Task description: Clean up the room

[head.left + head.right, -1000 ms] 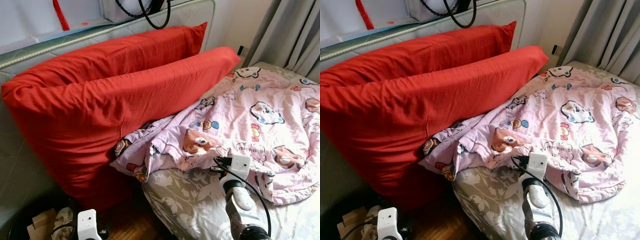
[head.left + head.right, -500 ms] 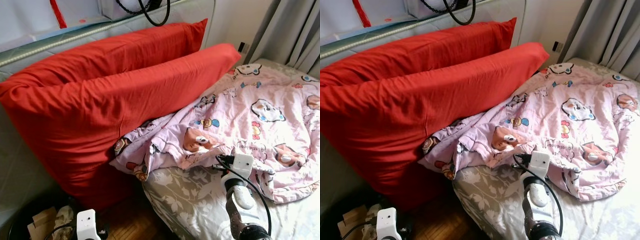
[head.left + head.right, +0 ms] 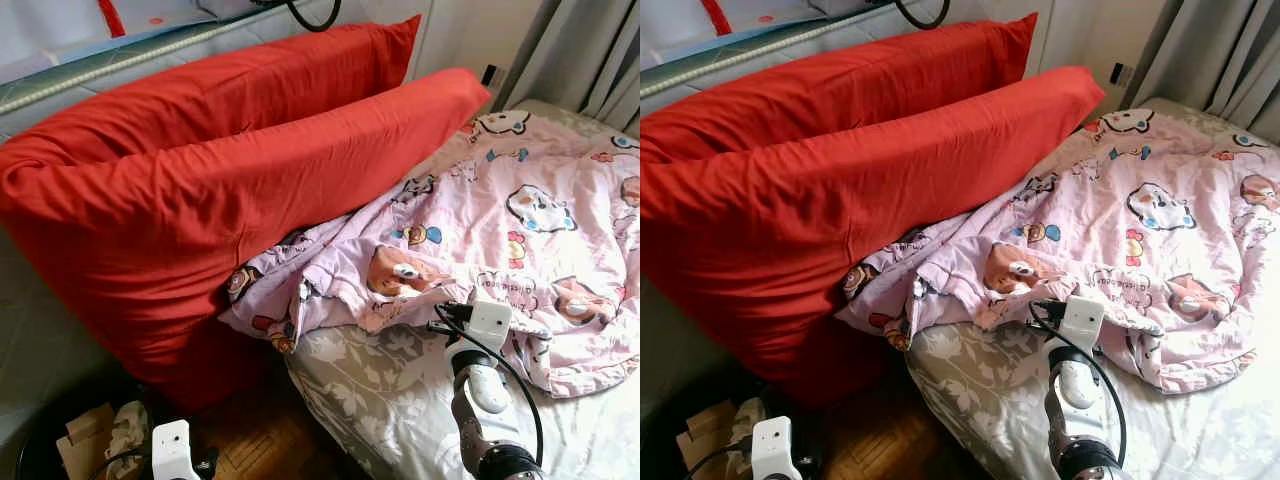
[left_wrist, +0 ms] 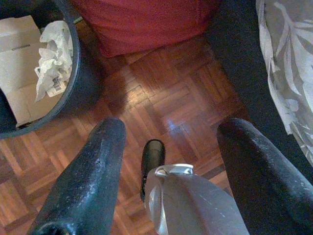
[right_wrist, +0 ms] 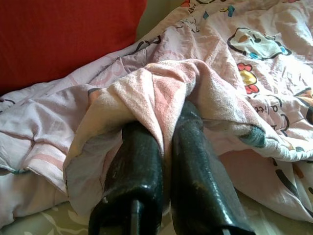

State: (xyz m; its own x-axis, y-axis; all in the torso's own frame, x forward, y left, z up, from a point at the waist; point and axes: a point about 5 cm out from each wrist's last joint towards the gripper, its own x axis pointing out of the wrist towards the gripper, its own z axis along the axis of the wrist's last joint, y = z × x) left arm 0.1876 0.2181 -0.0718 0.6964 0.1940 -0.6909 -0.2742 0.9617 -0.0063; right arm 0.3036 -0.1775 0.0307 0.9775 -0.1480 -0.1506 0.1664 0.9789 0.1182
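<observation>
Grey curtains (image 3: 585, 55) hang beside the wall outlet (image 3: 490, 75).

A folded cushion leaned at the left of the bed (image 3: 390, 410). The blanket (image 3: 510, 230) lay on the bed, to its right, its edge under the cushion.

A long folded red cushion is propped against the wall beside the bed. A pink cartoon-print blanket (image 3: 480, 240) is spread over a grey floral sheet (image 3: 370, 400), its near edge met by the right arm (image 3: 480, 385). A bin (image 3: 85, 445) is seen below.
</observation>
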